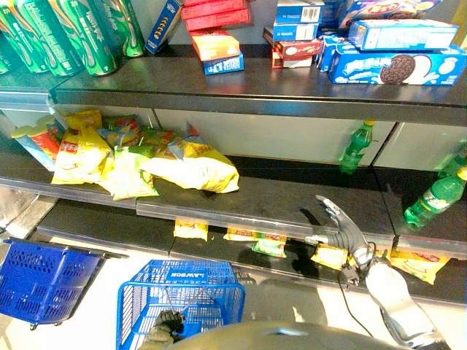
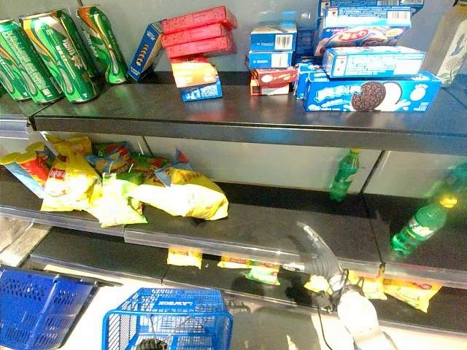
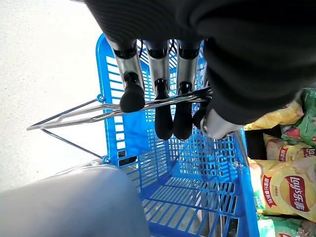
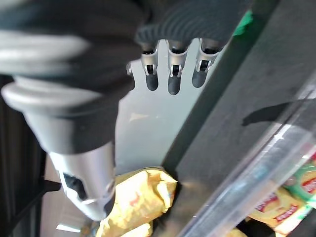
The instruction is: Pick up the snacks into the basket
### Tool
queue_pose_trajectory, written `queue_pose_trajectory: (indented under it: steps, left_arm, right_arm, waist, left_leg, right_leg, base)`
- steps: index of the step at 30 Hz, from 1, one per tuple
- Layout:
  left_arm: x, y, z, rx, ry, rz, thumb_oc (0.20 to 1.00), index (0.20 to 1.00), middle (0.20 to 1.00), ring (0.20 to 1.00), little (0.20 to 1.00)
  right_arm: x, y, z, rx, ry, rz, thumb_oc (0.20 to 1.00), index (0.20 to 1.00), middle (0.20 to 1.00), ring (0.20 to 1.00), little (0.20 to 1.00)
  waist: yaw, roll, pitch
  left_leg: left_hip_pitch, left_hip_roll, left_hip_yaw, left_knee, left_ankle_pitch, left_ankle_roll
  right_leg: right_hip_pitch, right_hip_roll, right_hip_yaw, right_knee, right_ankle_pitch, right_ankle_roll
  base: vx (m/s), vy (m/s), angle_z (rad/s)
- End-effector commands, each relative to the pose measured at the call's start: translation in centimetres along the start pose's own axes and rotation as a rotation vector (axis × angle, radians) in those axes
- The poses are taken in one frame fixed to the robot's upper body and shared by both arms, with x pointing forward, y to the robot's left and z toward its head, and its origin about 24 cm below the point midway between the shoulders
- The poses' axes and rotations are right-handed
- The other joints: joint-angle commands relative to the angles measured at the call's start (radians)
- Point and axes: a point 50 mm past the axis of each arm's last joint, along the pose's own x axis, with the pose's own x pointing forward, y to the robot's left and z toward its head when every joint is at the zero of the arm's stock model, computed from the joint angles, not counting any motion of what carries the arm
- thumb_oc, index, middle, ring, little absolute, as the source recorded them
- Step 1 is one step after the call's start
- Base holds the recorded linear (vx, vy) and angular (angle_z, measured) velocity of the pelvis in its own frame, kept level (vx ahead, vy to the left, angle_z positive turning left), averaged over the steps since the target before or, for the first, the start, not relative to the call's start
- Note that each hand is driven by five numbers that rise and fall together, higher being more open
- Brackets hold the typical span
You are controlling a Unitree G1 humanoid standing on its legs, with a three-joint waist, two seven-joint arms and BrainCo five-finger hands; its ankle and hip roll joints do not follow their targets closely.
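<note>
Gripping the blue plastic basket's (image 1: pixel 182 295) wire handle, the left hand (image 3: pixel 163 106) steadies it; the right hand (image 1: pixel 337 222), fingers straight, risks nudging the yellow crisp bags (image 1: pixel 191 172) off the dark shelf (image 1: pixel 277 200).

Blue plastic basket (image 1: pixel 182 288), yellow snack bags (image 1: pixel 193 171), green bottles (image 1: pixel 356 148), dark shelves (image 1: pixel 292 91).

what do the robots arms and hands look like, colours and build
Both arms are smooth silver-grey shells. The right hand has slim silver fingers with dark tips, a dark ribbed cover over its back and wrist, and a thin black cable at the wrist. The left hand has the same silver fingers, rounded dark tips and dark ribbed cover.
</note>
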Motion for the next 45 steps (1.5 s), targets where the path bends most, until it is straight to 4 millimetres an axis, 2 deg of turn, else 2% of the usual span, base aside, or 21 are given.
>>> queue_pose_trajectory:
  steps: [1, 11, 12, 14, 16, 19, 20, 21, 23, 25, 29, 30, 34, 35, 36, 37, 40, 41, 42, 44, 45]
  left_arm:
    - [0.5, -0.4, 2.2, 0.023, -0.029, -0.01, 0.2, 0.2, 0.2, 0.2, 0.2]
    - [0.4, -0.7, 2.4, 0.192, -0.067, -0.012, 0.2, 0.2, 0.2, 0.2, 0.2]
    - [0.4, -0.8, 2.8, 0.306, -0.1, -0.005, 0.2, 0.2, 0.2, 0.2, 0.2]
    - [0.4, -0.5, 3.1, 0.354, -0.116, 0.013, 0.2, 0.2, 0.2, 0.2, 0.2]
    - [0.4, -0.2, 3.4, 0.368, -0.135, 0.024, 0.2, 0.2, 0.2, 0.2, 0.2]
    - [0.4, -0.2, 3.7, 0.399, -0.153, 0.032, 0.2, 0.2, 0.2, 0.2, 0.2]
    - [0.5, 0.0, 3.7, 0.419, -0.149, 0.044, 0.2, 0.2, 0.2, 0.2, 0.2]
    - [0.5, 0.0, 3.7, 0.418, -0.15, 0.044, 0.2, 0.2, 0.2, 0.2, 0.2]
    - [0.6, 0.3, 4.2, 0.438, -0.153, 0.065, 0.2, 0.2, 0.2, 0.2, 0.2]
    - [0.8, 0.7, 5.9, 0.439, -0.196, 0.11, 0.2, 0.2, 0.2, 0.2, 0.2]
    - [0.8, 0.8, 7.1, 0.433, -0.225, 0.14, 0.2, 0.2, 0.2, 0.2, 0.2]
    - [0.8, 0.8, 7.7, 0.426, -0.241, 0.157, 0.2, 0.2, 0.2, 0.2, 0.2]
    - [0.7, 0.8, 8.4, 0.412, -0.265, 0.173, 0.2, 0.2, 0.2, 0.2, 0.2]
    - [0.6, 0.7, 8.7, 0.406, -0.281, 0.178, 0.2, 0.2, 0.2, 0.2, 0.2]
    - [0.6, 0.7, 8.7, 0.405, -0.281, 0.179, 0.2, 0.2, 0.2, 0.2, 0.2]
    - [0.7, 1.0, 9.0, 0.396, -0.283, 0.196, 0.2, 0.2, 0.2, 0.2, 0.2]
    - [0.6, 1.2, 9.9, 0.371, -0.309, 0.225, 0.2, 0.2, 0.2, 0.2, 0.2]
    - [0.6, 1.2, 10.0, 0.371, -0.309, 0.225, 0.2, 0.2, 0.2, 0.2, 0.2]
    - [0.5, 1.3, 10.4, 0.368, -0.322, 0.235, 0.2, 0.2, 0.2, 0.2, 0.2]
    - [0.5, 1.3, 10.5, 0.368, -0.332, 0.239, 0.2, 0.2, 0.2, 0.2, 0.2]
    - [0.5, 1.3, 10.5, 0.367, -0.332, 0.239, 0.2, 0.2, 0.2, 0.2, 0.2]
  right_arm:
    - [2.2, -1.2, 3.2, 0.03, -0.171, -0.1, 1.0, 1.0, 1.0, 1.0, 1.0]
    - [4.6, -2.1, 3.6, 0.021, -0.161, -0.203, 1.0, 1.0, 1.0, 1.0, 1.0]
    - [5.4, -2.5, 4.1, 0.014, -0.172, -0.222, 1.0, 1.0, 1.0, 1.0, 1.0]
    - [6.0, -2.7, 4.4, -0.003, -0.177, -0.235, 1.0, 1.0, 1.0, 1.0, 1.0]
    - [7.5, -3.4, 5.1, -0.023, -0.183, -0.263, 1.0, 1.0, 1.0, 1.0, 1.0]
    - [8.7, -4.0, 5.9, -0.065, -0.193, -0.277, 1.0, 1.0, 1.0, 1.0, 1.0]
    - [9.7, -4.4, 6.5, -0.101, -0.191, -0.281, 1.0, 1.0, 1.0, 1.0, 1.0]
    - [9.7, -4.4, 6.5, -0.101, -0.192, -0.281, 1.0, 1.0, 1.0, 1.0, 1.0]
    - [10.9, -4.5, 7.8, -0.136, -0.218, -0.28, 1.0, 1.0, 1.0, 1.0, 1.0]
    - [12.6, -5.0, 10.2, -0.168, -0.262, -0.292, 1.0, 1.0, 1.0, 1.0, 1.0]
    - [14.1, -5.2, 11.3, -0.186, -0.253, -0.302, 1.0, 1.0, 1.0, 1.0, 1.0]
    - [14.8, -5.3, 11.8, -0.201, -0.244, -0.303, 1.0, 1.0, 1.0, 1.0, 1.0]
    - [15.7, -5.1, 13.0, -0.227, -0.253, -0.286, 1.0, 1.0, 1.0, 1.0, 1.0]
    - [16.4, -5.6, 14.0, -0.252, -0.25, -0.303, 1.0, 1.0, 1.0, 1.0, 1.0]
    - [16.5, -5.7, 14.1, -0.253, -0.251, -0.303, 1.0, 1.0, 1.0, 1.0, 1.0]
    - [17.3, -6.5, 15.6, -0.268, -0.257, -0.337, 1.0, 1.0, 1.0, 1.0, 1.0]
    - [17.8, -7.1, 18.4, -0.311, -0.312, -0.359, 1.0, 1.0, 1.0, 1.0, 1.0]
    - [17.8, -7.1, 18.4, -0.311, -0.313, -0.359, 1.0, 1.0, 1.0, 1.0, 1.0]
    - [17.8, -7.1, 19.9, -0.326, -0.354, -0.367, 1.0, 1.0, 1.0, 1.0, 1.0]
    - [17.8, -6.9, 21.3, -0.355, -0.395, -0.36, 1.0, 1.0, 1.0, 1.0, 1.0]
    - [17.8, -6.9, 21.3, -0.355, -0.396, -0.36, 1.0, 1.0, 1.0, 1.0, 1.0]
  waist:
    - [0.028, -0.057, 0.021]
    - [0.047, -0.062, 0.025]
    - [0.053, -0.064, 0.028]
    - [0.057, -0.066, 0.03]
    - [0.07, -0.071, 0.048]
    - [0.08, -0.076, 0.064]
    - [0.09, -0.083, 0.077]
    - [0.089, -0.083, 0.077]
    - [0.098, -0.091, 0.098]
    - [0.111, -0.101, 0.15]
    - [0.124, -0.108, 0.183]
    - [0.133, -0.113, 0.209]
    - [0.145, -0.119, 0.235]
    - [0.158, -0.123, 0.249]
    - [0.157, -0.123, 0.25]
    - [0.169, -0.129, 0.261]
    - [0.182, -0.137, 0.283]
    - [0.182, -0.137, 0.284]
    - [0.186, -0.142, 0.293]
    - [0.193, -0.149, 0.302]
    - [0.192, -0.149, 0.302]
  left_leg:
    - [0.05, -0.056, 0.081, 0.002, -0.107, 0.067]
    - [0.044, -0.061, 0.076, 0.002, -0.109, 0.072]
    - [0.04, -0.062, 0.074, 0.002, -0.108, 0.073]
    - [0.036, -0.062, 0.075, 0.002, -0.106, 0.073]
    - [0.015, -0.065, 0.07, 0.002, -0.098, 0.074]
    - [-0.007, -0.065, 0.066, 0.002, -0.088, 0.074]
    - [-0.026, -0.066, 0.062, 0.002, -0.078, 0.073]
    - [-0.027, -0.066, 0.062, 0.002, -0.077, 0.073]
    - [-0.055, -0.065, 0.056, 0.002, -0.065, 0.071]
    - [-0.126, -0.067, 0.041, 0.002, -0.035, 0.069]
    - [-0.172, -0.07, 0.028, 0.002, -0.015, 0.068]
    - [-0.196, -0.072, 0.021, 0.002, -0.006, 0.066]
    - [-0.228, -0.076, 0.011, 0.002, 0.004, 0.067]
    - [-0.244, -0.079, 0.006, 0.002, 0.009, 0.068]
    - [-0.244, -0.079, 0.006, 0.002, 0.009, 0.068]
    - [-0.254, -0.082, 0.005, 0.002, 0.012, 0.069]
    - [-0.269, -0.085, 0.008, 0.002, 0.018, 0.072]
    - [-0.27, -0.085, 0.008, 0.002, 0.018, 0.072]
    - [-0.278, -0.087, 0.007, 0.002, 0.02, 0.074]
    - [-0.286, -0.088, 0.006, 0.002, 0.023, 0.076]
    - [-0.286, -0.088, 0.006, 0.002, 0.023, 0.076]
  right_leg:
    - [-0.026, -0.011, 0.021, 0.005, 0.0, 0.042]
    - [-0.03, -0.016, 0.016, 0.005, 0.004, 0.043]
    - [-0.035, -0.017, 0.016, 0.005, 0.005, 0.045]
    - [-0.038, -0.018, 0.015, 0.005, 0.008, 0.046]
    - [-0.057, -0.022, 0.014, 0.005, 0.016, 0.049]
    - [-0.077, -0.024, 0.012, 0.005, 0.024, 0.049]
    - [-0.091, -0.024, 0.008, 0.005, 0.032, 0.05]
    - [-0.092, -0.024, 0.008, 0.005, 0.032, 0.05]
    - [-0.117, -0.026, 0.004, 0.005, 0.043, 0.051]
    - [-0.182, -0.028, -0.004, 0.005, 0.067, 0.05]
    - [-0.223, -0.03, -0.014, 0.005, 0.088, 0.05]
    - [-0.242, -0.032, -0.02, 0.005, 0.097, 0.051]
    - [-0.268, -0.036, -0.026, 0.005, 0.106, 0.052]
    - [-0.279, -0.038, -0.026, 0.005, 0.111, 0.053]
    - [-0.28, -0.038, -0.026, 0.005, 0.111, 0.053]
    - [-0.289, -0.04, -0.026, 0.005, 0.114, 0.054]
    - [-0.306, -0.041, -0.021, 0.005, 0.123, 0.057]
    - [-0.306, -0.042, -0.02, 0.005, 0.124, 0.057]
    - [-0.316, -0.041, -0.017, 0.005, 0.126, 0.057]
    - [-0.322, -0.041, -0.016, 0.005, 0.126, 0.056]
    - [-0.322, -0.041, -0.016, 0.005, 0.126, 0.056]
  base:
    - [0.0, 0.0, 0.0]
    - [0.0, 0.0, 0.0]
    - [0.0, 0.0, 0.0]
    - [0.0, 0.0, 0.0]
    - [-0.06, 0.024, 0.02]
    - [-0.06, 0.014, 0.0]
    - [-0.07, 0.018, 0.03]
    - [-0.06, 0.014, 0.05]
    - [-0.12, 0.007, 0.06]
    - [-0.25, 0.017, 0.08]
    - [-0.12, 0.029, 0.19]
    - [-0.07, 0.039, 0.27]
    - [-0.05, 0.032, 0.16]
    - [-0.02, 0.016, 0.1]
    - [-0.03, 0.036, 0.1]
    - [-0.02, 0.032, 0.06]
    - [-0.02, 0.028, 0.02]
    - [-0.01, 0.033, 0.0]
    - [0.0, 0.031, 0.0]
    - [0.0, 0.02, 0.0]
    - [0.0, 0.0, 0.0]
